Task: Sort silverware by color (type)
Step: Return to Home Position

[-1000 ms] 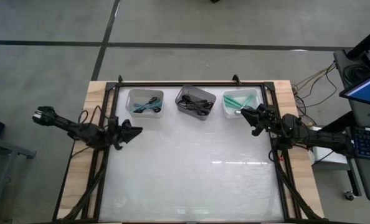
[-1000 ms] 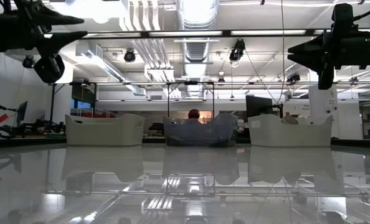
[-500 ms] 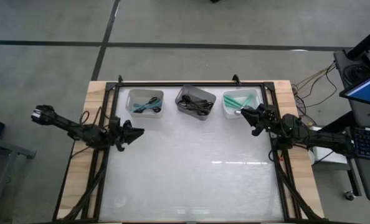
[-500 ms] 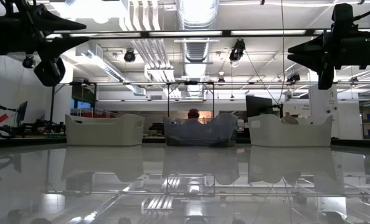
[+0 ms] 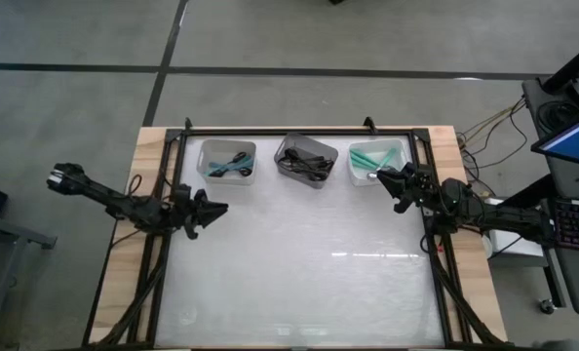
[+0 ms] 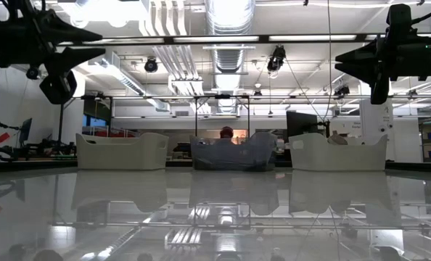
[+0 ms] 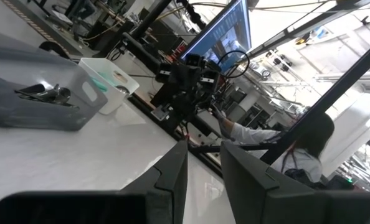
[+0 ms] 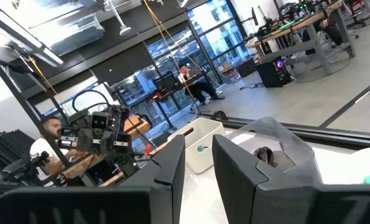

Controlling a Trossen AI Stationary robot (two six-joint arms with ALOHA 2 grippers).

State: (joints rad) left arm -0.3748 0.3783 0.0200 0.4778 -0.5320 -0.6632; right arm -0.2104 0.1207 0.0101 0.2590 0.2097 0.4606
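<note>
Silverware (image 5: 307, 166) all sits in three bins along the table's (image 5: 299, 273) 12 o'clock edge. Black spoons (image 5: 314, 168) are piled in the grey middle bin (image 5: 307, 137) at 12. Green-handled spoons (image 5: 367, 156) lie in the white bin (image 5: 377, 144) at abt 1 o'clock, and a few teal and dark spoons (image 5: 233, 166) lie in the white bin (image 5: 228, 143) at abt 11. Left arm comes in from the 9 o'clock side, stretched out nearly flat, elbow off past the wooden edge. Left gripper (image 5: 217, 209) points toward 3 o'clock, just inside the frame rail and well apart from the bins. Its fingers are parted a little w/ a narrow gap, nothing btwn them. Right arm reaches in from 3 o'clock, angled toward 10. Right gripper (image 5: 381, 176) hangs by the near corner of the 1 o'clock bin, fingers likewise slightly parted and carrying nothing. Seen from table level, both grippers are up high, clear of the glossy top. A seated person (image 7: 303, 149) shows beyond the table in the left wrist cam.
</note>
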